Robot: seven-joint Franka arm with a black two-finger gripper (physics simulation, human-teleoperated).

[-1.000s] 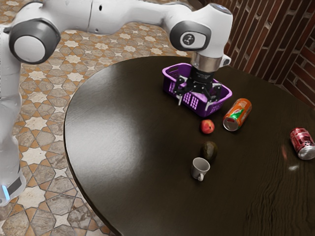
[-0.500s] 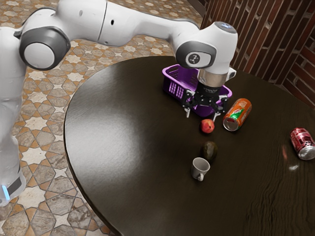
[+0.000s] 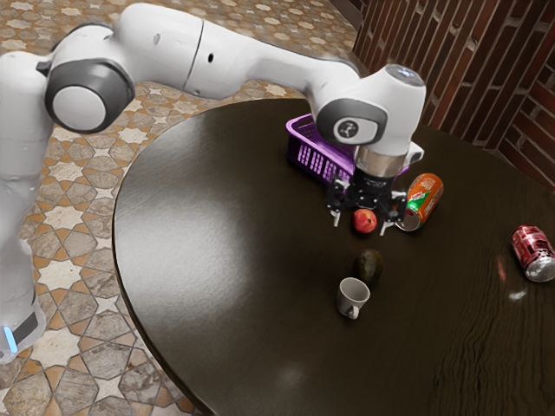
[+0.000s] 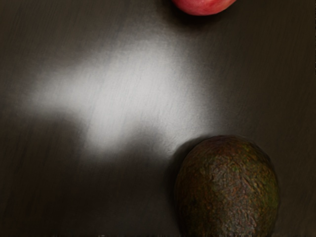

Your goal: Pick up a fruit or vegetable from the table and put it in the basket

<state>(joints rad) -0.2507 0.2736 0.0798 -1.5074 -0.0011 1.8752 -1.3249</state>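
Note:
My gripper (image 3: 362,227) is open in the exterior view, its two fingertips apart and pointing down, with the red fruit (image 3: 365,221) showing between them. Whether it hangs above the fruit or level with it I cannot tell. A dark avocado (image 3: 368,267) lies on the table near the white mug. The purple basket (image 3: 317,159) stands behind the gripper, partly covered by the hand. In the wrist view the avocado (image 4: 227,190) looks large, and part of the red fruit (image 4: 203,4) appears at the edge.
An orange can (image 3: 423,198) lies close beside the gripper, partly behind a finger. The white mug (image 3: 352,297) sits beside the avocado. Farther toward the exterior view's right lies a red can (image 3: 533,253). All stand on the dark round table (image 3: 225,251).
My open gripper has moved down and toward the exterior view's right, from over the basket to the red fruit. The objects on the table have stayed where they were.

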